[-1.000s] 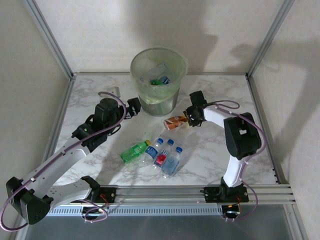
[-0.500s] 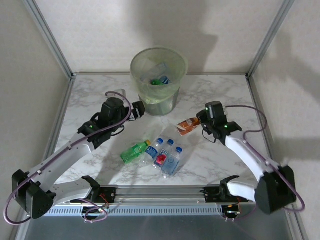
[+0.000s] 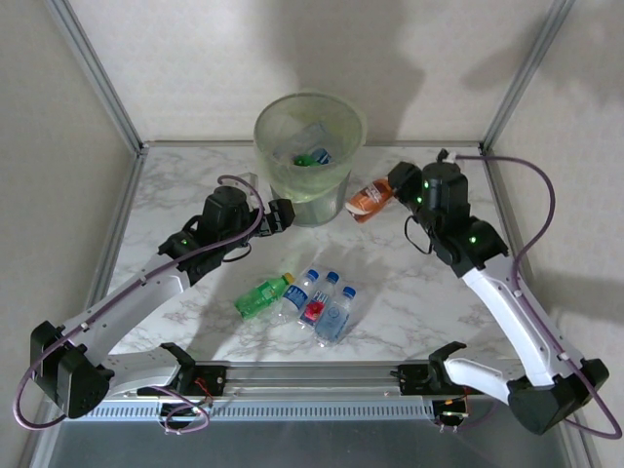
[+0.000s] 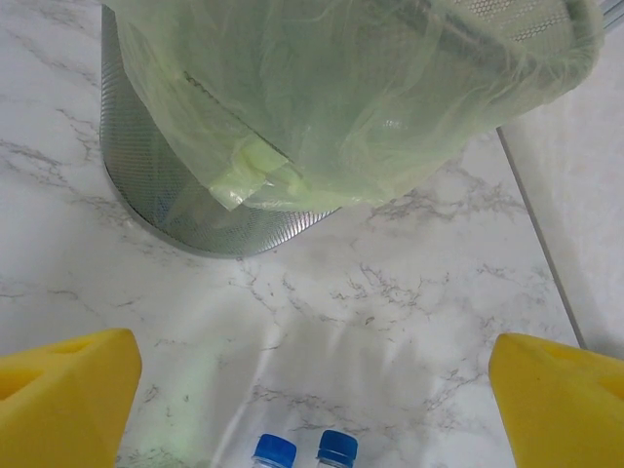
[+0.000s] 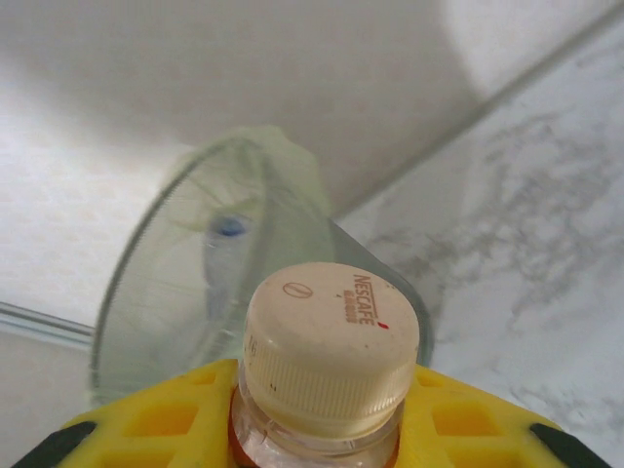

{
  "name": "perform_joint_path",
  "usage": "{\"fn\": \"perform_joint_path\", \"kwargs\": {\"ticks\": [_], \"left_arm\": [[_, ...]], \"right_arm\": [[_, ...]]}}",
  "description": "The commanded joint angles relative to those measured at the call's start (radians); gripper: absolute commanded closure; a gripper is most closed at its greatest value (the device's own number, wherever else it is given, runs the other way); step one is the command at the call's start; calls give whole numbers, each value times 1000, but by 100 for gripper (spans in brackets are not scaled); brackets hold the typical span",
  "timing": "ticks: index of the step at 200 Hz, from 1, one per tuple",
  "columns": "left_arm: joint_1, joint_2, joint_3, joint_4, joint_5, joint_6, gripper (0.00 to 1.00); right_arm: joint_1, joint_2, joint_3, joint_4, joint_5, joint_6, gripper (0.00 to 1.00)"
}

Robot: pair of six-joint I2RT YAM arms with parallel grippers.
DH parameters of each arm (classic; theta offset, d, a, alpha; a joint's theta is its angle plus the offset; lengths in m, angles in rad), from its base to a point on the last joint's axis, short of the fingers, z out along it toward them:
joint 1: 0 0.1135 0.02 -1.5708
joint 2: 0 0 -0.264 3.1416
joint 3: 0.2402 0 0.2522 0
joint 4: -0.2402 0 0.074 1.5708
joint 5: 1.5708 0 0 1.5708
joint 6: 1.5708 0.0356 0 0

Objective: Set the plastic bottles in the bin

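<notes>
Big round pale-green bin (image 3: 336, 180) standing upright at the back of the worktop (image 3: 409, 292), a few bottles (image 3: 310, 156) inside. Orange bottle (image 3: 370, 199) with a white cap held tilted in the right hand (image 3: 390, 191), just beside the bin's rim. Green bottle (image 3: 261, 295) and three clear blue-capped bottles (image 3: 322, 302) lying close together near the front.

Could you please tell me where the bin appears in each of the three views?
Top external: bin in the upper middle.
Left wrist: bin across the top, seen close.
Right wrist: bin left of centre, behind the gripped bottle.
Shared landmark: the marble table under it.
</notes>
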Motion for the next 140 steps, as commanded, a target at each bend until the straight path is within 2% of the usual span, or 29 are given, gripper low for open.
{"fn": "perform_joint_path", "kwargs": {"ticks": [1, 80, 140], "left_arm": [[-10, 4, 33, -12, 21, 14, 9], [-17, -5, 29, -22, -4, -9, 11], [-16, -35, 16, -37, -33, -14, 11]], "right_arm": [[16, 77, 110, 25, 19, -99, 70], [37, 413, 497, 105, -46, -145, 68], [49, 665, 773, 67, -59, -157, 67]]}}
